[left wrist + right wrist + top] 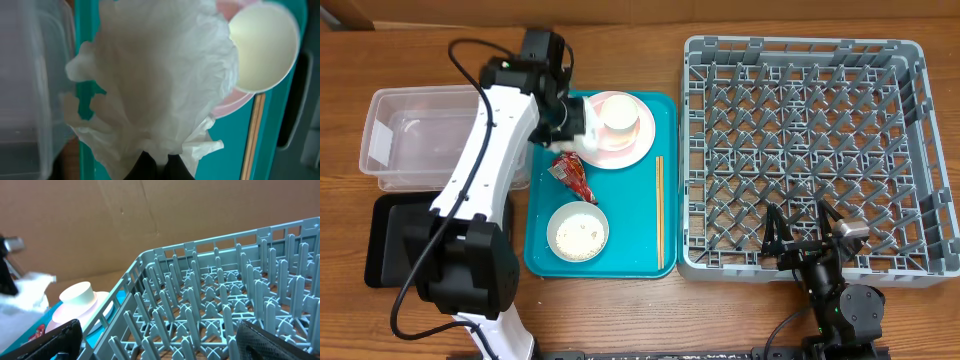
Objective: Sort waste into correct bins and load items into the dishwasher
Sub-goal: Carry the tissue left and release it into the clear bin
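My left gripper (560, 126) is shut on the crumpled white napkin (583, 133), held above the teal tray's left edge; the napkin fills the left wrist view (160, 75), pinched by the fingers (155, 167). A white cup (620, 112) stands upside down on the pink plate (632, 145). The red wrapper (572, 175), a white bowl with rice grains (578, 232) and the chopsticks (660, 210) lie on the teal tray. My right gripper (800, 240) is open and empty over the grey dish rack's (805, 60) near edge (165, 340). No grey-green bowl shows.
The clear tub (420, 140) stands left of the teal tray (665, 110), with the black tray (382, 245) in front of it. The tub's wall shows in the left wrist view (30, 75). The rack's pegs (225, 295) stand between the right fingers.
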